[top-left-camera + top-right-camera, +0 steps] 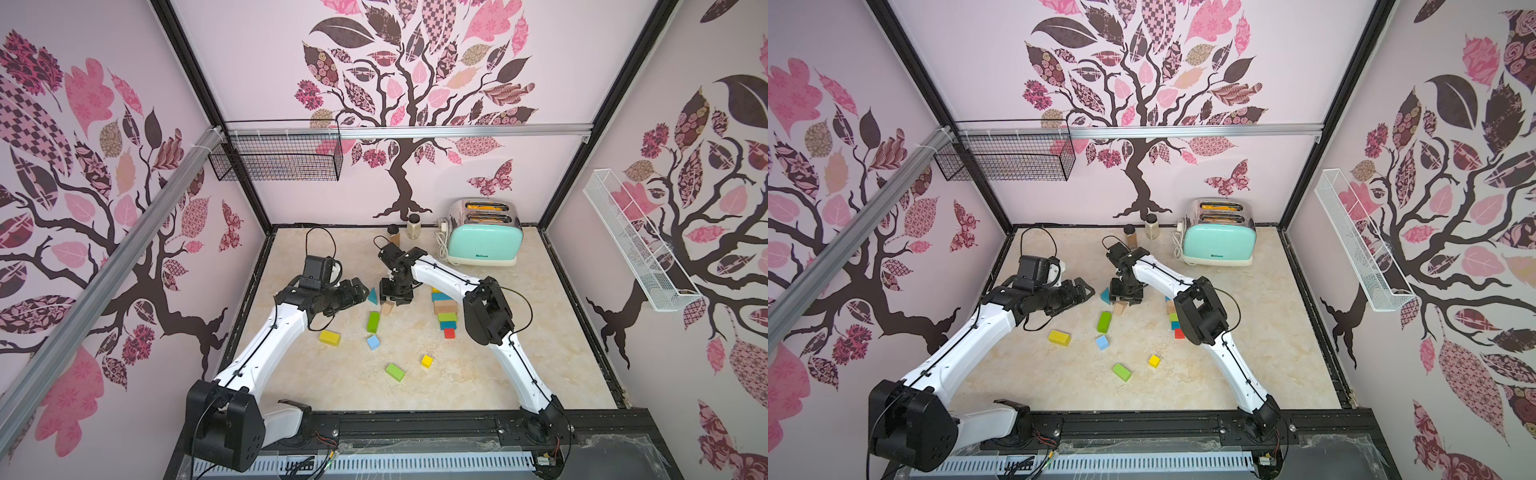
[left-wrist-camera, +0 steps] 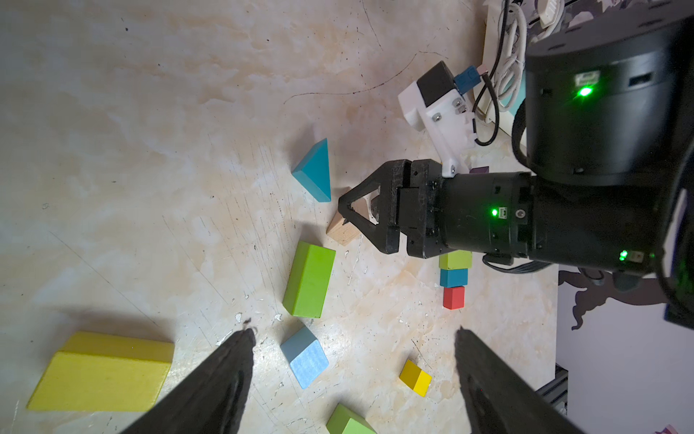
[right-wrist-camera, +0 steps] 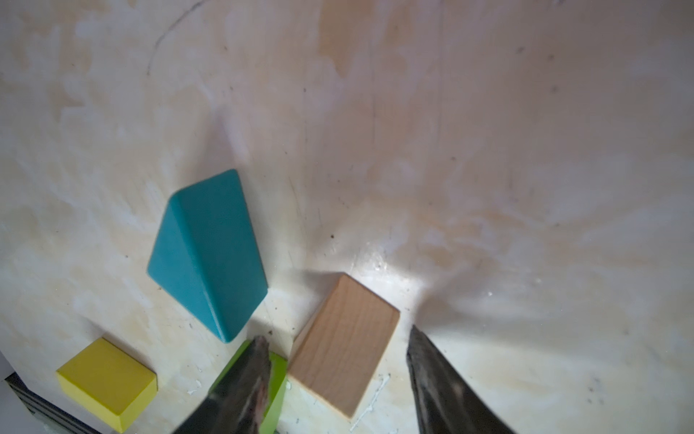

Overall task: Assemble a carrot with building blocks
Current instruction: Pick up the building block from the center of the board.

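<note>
**Right gripper** [image 3: 336, 334] straddles the wood block [image 3: 343, 345]. Its jaws are part-open, a sliver clear of each long side, with nothing held. The block lies flat on the table [image 3: 488, 150], just beside the teal wedge [image 3: 210, 255]. It is likely light and rigid, with a smooth-sanded grain and crisp edges. Its flat parallel sides suit a mid-length pinch. **Left gripper** [image 2: 353, 334] hangs wide open and empty.

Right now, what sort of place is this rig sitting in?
Likely a mock kitchen built as an enclosed test cell: a mint toaster and two spice jars on a marble-look counter, tree-decal walls on three sides.
</note>
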### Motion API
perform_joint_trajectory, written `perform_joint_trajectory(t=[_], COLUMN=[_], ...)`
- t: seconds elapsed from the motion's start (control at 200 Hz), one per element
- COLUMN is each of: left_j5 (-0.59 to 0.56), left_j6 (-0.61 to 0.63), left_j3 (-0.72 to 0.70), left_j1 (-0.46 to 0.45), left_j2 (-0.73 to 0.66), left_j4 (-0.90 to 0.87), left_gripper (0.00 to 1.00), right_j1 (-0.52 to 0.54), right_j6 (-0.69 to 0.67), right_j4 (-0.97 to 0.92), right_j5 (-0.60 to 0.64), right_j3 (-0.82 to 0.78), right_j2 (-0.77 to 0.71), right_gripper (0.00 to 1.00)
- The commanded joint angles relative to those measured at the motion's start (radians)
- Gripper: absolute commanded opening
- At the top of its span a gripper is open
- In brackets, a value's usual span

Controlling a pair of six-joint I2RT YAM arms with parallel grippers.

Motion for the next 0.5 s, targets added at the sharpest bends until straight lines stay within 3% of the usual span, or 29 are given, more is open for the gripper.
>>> perform_joint_trajectory(t=[0.0, 0.19, 0.495], left_j5=[-0.011, -0.012, -0.012], left_j6=[0.020, 0.020, 0.020], left_j3=[-0.009, -0.014, -0.013], left_j1=[0.003, 0.005, 0.005], left_j2=[-0.012, -0.011, -0.005], left_j4=[-0.005, 0.000, 0.002], left_gripper=[0.88, 0.88, 0.88], right_j1=[0.004, 0.009, 0.010], right_j6=[0.007, -0.006, -0.021], right_j4=[-0.041, -0.061, -0.077], right_j5=[0.001, 0.024, 0.073], right_j3=[0.035, 0.030, 0.041], right_j2=[0.002, 0.003, 0.003], right_gripper=[0.60, 0.51, 0.45])
